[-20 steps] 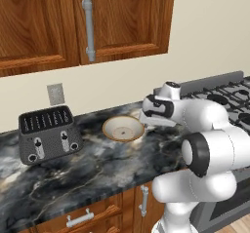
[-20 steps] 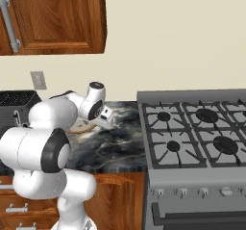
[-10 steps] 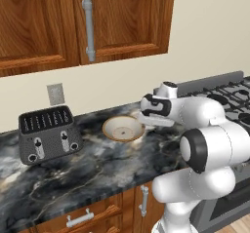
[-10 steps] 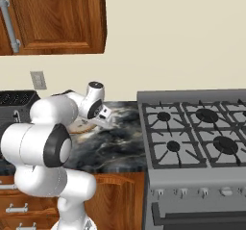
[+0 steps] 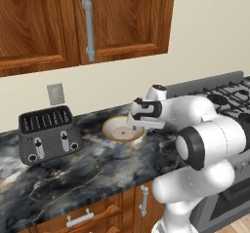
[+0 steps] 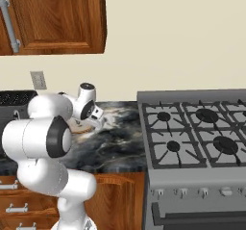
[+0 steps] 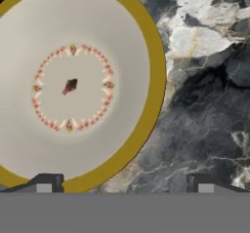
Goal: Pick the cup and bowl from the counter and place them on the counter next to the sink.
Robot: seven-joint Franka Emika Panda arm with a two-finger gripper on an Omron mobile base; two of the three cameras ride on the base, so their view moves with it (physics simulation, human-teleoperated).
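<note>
The bowl (image 5: 118,128) is wide and shallow, with a tan rim and a cream inside, and rests on the black marble counter (image 5: 97,164). My gripper (image 5: 135,127) hangs just over its right rim, jaws open and nothing between them. In the hand view the bowl (image 7: 73,86) lies to the left. One fingertip of the gripper (image 7: 124,184) stands over the rim and the other over bare counter (image 7: 205,95). From the right base view a sliver of the bowl (image 6: 76,124) shows behind my arm. The cup and the sink are out of view.
A dark toaster (image 5: 49,134) stands at the left of the counter below a wall outlet (image 5: 55,94). A gas stove (image 6: 202,128) adjoins the counter on the right. Wooden wall cabinets (image 5: 88,22) hang above.
My hand has swung left and slightly down, from beside the bowl to over its right rim. The bowl has not moved and the jaws stay open.
</note>
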